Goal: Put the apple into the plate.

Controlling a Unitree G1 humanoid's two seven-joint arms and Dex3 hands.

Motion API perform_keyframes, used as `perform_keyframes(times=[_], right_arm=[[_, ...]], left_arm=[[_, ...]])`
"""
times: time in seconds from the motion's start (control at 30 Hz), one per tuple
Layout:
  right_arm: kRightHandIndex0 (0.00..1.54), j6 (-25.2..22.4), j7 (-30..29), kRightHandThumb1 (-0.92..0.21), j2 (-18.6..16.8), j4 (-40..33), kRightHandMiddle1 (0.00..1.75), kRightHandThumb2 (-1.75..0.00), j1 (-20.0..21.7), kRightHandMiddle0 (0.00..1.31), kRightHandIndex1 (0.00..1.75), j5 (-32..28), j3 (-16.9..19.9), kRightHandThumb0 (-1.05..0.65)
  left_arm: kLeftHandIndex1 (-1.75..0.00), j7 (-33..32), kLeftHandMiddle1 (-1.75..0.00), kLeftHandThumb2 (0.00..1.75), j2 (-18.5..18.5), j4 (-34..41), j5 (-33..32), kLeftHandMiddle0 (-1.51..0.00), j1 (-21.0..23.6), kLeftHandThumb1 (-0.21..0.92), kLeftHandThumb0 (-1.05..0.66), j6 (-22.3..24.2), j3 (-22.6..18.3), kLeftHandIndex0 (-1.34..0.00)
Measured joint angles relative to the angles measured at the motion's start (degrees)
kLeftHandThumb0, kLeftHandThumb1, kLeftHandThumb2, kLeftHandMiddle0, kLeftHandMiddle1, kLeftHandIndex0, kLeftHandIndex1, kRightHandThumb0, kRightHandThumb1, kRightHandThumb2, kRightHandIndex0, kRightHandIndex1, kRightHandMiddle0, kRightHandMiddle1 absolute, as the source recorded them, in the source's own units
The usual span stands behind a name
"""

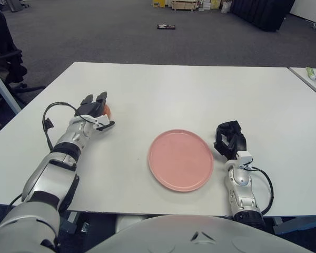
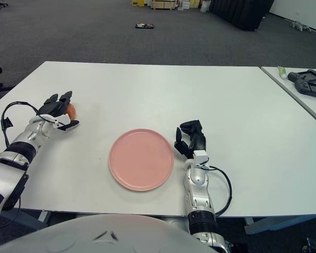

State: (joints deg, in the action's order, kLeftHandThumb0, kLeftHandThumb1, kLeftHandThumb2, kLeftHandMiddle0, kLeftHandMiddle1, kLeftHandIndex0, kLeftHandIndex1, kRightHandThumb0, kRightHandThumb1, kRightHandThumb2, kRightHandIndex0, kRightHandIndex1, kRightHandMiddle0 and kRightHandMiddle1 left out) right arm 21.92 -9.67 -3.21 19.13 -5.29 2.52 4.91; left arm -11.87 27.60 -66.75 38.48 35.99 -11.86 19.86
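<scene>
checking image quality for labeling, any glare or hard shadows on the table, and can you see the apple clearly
Left eye view: even light on the white table, no glare, only a faint shadow under the plate. Both views: the apple is mostly hidden behind the left robot hand.

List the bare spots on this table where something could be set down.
The far half of the white table is bare, beyond the pink plate. So is the strip between the plate and the left robot hand, which is over the apple. It is tightest between the plate's right rim and the right robot hand.
</scene>
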Motion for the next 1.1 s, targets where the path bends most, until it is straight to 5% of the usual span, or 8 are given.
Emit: perform_keyframes(times=[0.4, 0.63, 0.93, 1.07, 1.1], right_arm=[[0.57, 0.19, 0.16, -0.68, 0.00, 0.03, 1.75, -0.86, -0.03, 0.33, 1.34, -0.31, 0.13, -0.38], [0.57, 0.52, 0.15, -0.67, 0.03, 0.09, 1.75, -0.88, -0.18, 0.35, 1.36, -0.51, 0.16, -0.38], [0.59, 0.49, 0.05, -0.67, 0.06, 0.02, 1.75, -0.88, -0.24, 0.34, 1.37, -0.22, 0.13, -0.38], [0.59, 0.46, 0.05, -0.67, 0.06, -0.04, 1.75, -0.88, -0.36, 0.34, 1.37, -0.13, 0.13, -0.38], [0.58, 0.45, 0.05, -0.67, 0.06, -0.06, 1.75, -0.88, -0.37, 0.34, 1.37, -0.13, 0.13, -0.38]], left_arm=[[-0.77, 0.03, -0.49, 0.77, -0.51, -5.68, -1.32, 0.00, 3.07, 0.52, -0.85, 0.29, 1.25, 0.00], [-1.16, -1.25, -1.05, 1.00, -0.56, -6.63, -2.13, 0.00, 3.22, 0.35, -0.68, 0.44, 1.52, 0.00], [-1.59, -3.04, -1.47, 1.25, -0.62, -7.47, -2.51, 0.00, 3.19, 0.19, -0.45, -0.57, 1.78, 0.00], [-1.70, -3.30, -1.55, 1.29, -0.64, -7.56, -2.51, -0.03, 3.17, 0.17, -0.40, -0.74, 2.20, -0.06], [-1.72, -3.31, -1.61, 1.20, -0.66, -7.56, -2.51, -0.06, 3.17, 0.30, -0.40, -0.86, 2.31, -0.19]])
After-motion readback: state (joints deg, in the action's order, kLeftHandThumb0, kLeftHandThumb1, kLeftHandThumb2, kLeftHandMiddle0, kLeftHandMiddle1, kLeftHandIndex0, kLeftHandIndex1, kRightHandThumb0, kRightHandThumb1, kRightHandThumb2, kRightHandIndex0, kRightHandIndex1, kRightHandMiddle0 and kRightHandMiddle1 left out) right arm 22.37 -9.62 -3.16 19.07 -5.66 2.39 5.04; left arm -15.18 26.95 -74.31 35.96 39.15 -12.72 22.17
